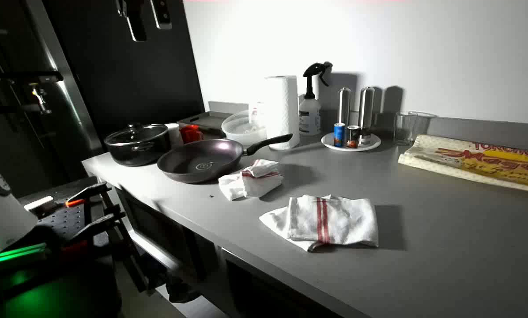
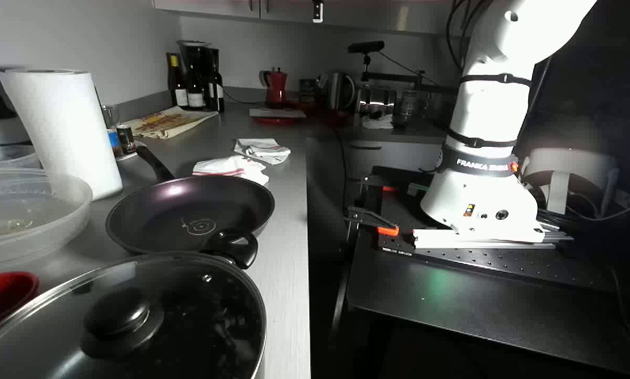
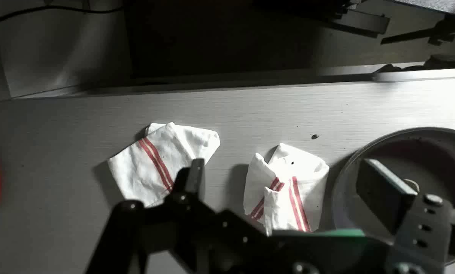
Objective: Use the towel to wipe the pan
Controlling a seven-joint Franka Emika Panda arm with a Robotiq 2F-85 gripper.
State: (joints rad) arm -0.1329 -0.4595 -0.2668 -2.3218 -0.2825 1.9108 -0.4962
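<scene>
Towel lies bunched on the counter just beside the pan, another towel nearby — and my fingers, wide and empty, could knock the pan if I descend off-centre, or lose the towel if I pinch only a loose fold.

Gripper clipped up top, pot lid sliced off bottom left, each in an exterior view, pan chopped by the wrist view's right edge — a finger blocking part of it, too — towel beside it, lower end lost behind the gripper
</scene>
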